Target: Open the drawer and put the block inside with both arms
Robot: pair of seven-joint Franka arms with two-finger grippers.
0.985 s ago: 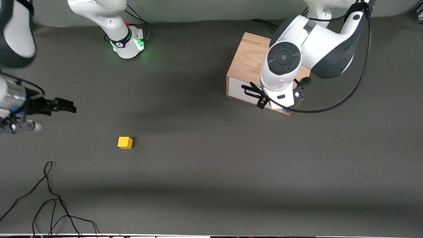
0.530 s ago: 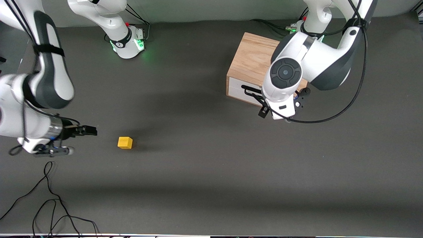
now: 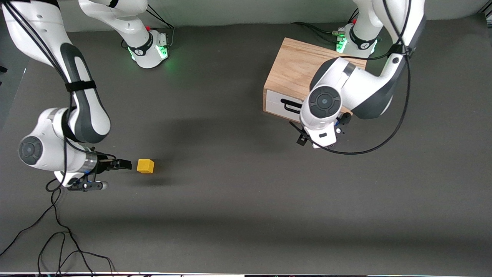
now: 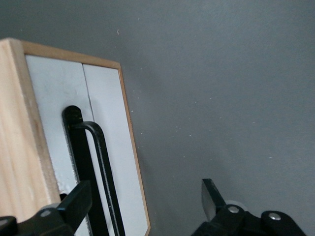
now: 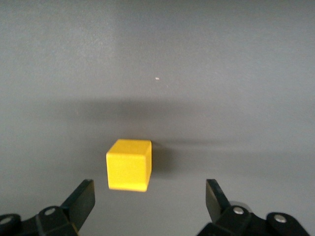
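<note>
A: Where does each claw stand?

B: The right claw (image 3: 128,164) is still well above the counter (image 3: 246,215) at the right arm's end, fingers spread wide and released, holding nothing. The block (image 3: 145,166) lies well below its tips, not touching. The left claw (image 3: 301,139) hangs over bare counter just in front of the drawer (image 3: 282,104), fingers likewise parted and empty.

A: What surrounds them?

B: Nothing lies between the right claw and the block. Loose black cables (image 3: 57,238) trail on the counter nearer the front camera than the right claw. The left arm (image 3: 346,92) overhangs one end of the cabinet (image 3: 296,69) and hides part of the drawer front.

A: Which way does the drawer face?

B: Its white front faces the front camera, turned slightly toward the right arm's end. It sits flush in the cabinet, shut. The handle (image 4: 98,172) runs lengthwise along the panel, as does the panel's long axis.

A: And appearance?

B: The block (image 5: 129,164) is a bright yellow cube, flat on the counter. The cabinet is light oak; the handle is thin and black.
</note>
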